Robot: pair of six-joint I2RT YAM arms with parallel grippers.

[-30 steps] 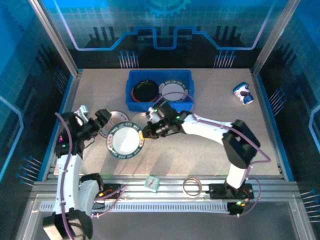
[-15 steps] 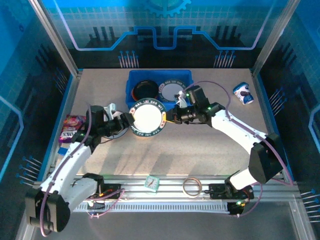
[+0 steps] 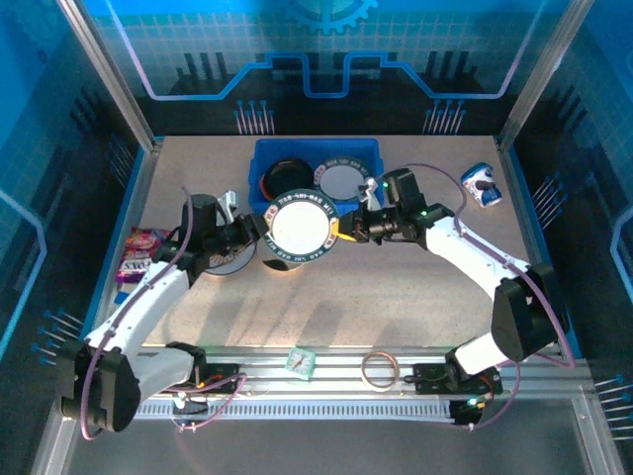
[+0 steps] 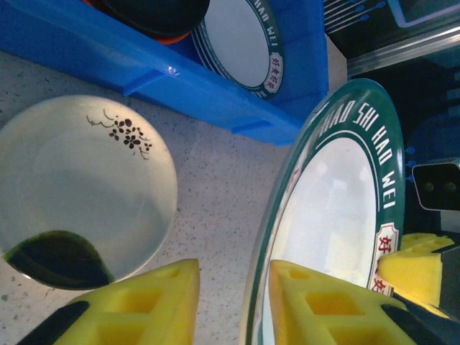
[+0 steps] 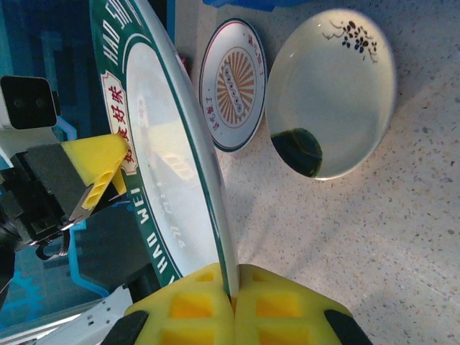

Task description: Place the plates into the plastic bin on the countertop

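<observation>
A white plate with a green lettered rim (image 3: 302,226) hangs on edge above the countertop (image 3: 396,287), just in front of the blue plastic bin (image 3: 316,148). My right gripper (image 5: 231,287) is shut on its right rim (image 5: 162,158). At the opposite rim (image 4: 338,215), my left gripper (image 4: 233,287) straddles the edge, open, one finger still apart from it. The bin holds a black plate (image 4: 154,11) and a white plate (image 4: 241,39). A cream plate with a flower sprig (image 4: 79,187) and a sunburst plate (image 5: 233,83) lie on the counter below.
A candy packet (image 3: 138,252) lies at the left edge and a blue-white object (image 3: 482,184) at the far right. On the front rails sit a ring of tape (image 3: 379,371) and a small clock (image 3: 301,362).
The plate was lifted off the counter by the right gripper and carried up and right toward the bin. The left arm swung in, and its jaws have narrowed around the plate's rim.
</observation>
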